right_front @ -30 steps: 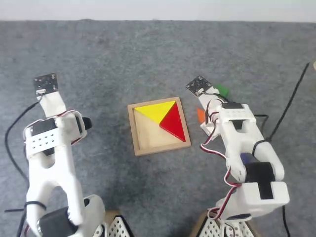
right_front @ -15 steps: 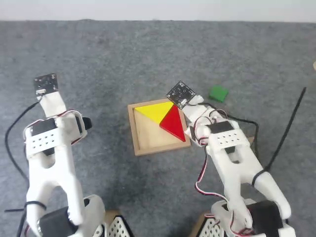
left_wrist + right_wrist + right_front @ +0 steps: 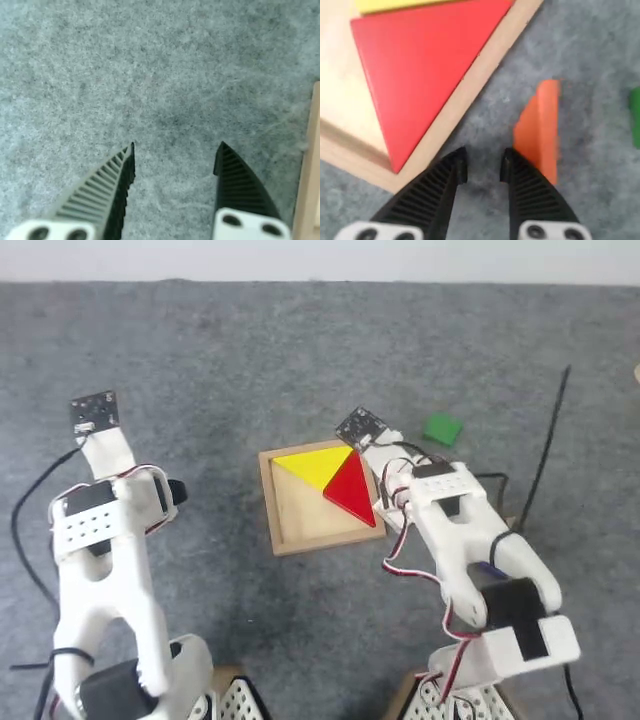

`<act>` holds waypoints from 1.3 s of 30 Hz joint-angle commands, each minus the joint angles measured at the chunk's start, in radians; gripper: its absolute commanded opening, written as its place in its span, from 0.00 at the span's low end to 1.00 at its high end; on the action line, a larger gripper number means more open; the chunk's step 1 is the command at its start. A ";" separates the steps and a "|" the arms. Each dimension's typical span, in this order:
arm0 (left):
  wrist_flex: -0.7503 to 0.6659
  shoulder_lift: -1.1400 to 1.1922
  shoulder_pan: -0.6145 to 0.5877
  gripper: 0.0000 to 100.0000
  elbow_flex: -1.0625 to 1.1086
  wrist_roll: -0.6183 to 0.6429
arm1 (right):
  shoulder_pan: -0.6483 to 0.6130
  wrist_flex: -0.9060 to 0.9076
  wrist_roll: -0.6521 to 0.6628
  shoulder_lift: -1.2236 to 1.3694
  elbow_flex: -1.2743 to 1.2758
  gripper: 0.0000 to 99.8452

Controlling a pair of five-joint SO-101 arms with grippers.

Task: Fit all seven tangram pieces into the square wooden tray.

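Grey carpet (image 3: pixel 200 370) bears the wooden tray (image 3: pixel 272 510), with a yellow triangle (image 3: pixel 315 464) and a red triangle (image 3: pixel 352 490) filling its 1 o'clock corner. At the tray's 3 o'clock the right gripper (image 3: pixel 484 162) is narrowly parted and empty, and an orange piece (image 3: pixel 540 130) perhaps touches one finger. A green piece (image 3: pixel 442 428) lies at 2 o'clock, and at 9 o'clock the left gripper (image 3: pixel 175 150) hangs spread

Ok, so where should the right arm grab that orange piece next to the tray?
Probably across its narrow width, from above: the orange piece lies on the carpet clear of the tray, beside the right gripper, not between its jaws.
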 commanded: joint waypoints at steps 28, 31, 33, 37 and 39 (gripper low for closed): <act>-0.018 -0.031 0.000 0.25 -0.002 0.008 | 0.208 -0.076 0.017 0.111 -0.196 0.11; -0.018 -0.031 0.000 0.25 -0.004 0.008 | 0.252 -0.051 0.029 0.136 -0.212 0.11; -0.018 -0.031 0.000 0.25 -0.004 0.008 | 0.272 -0.054 0.032 0.133 -0.212 0.11; -0.018 -0.031 0.000 0.25 -0.002 0.008 | 0.280 -0.048 0.034 0.133 -0.212 0.11; -0.018 -0.031 0.000 0.25 -0.002 0.008 | 0.269 -0.045 0.035 0.131 -0.209 0.12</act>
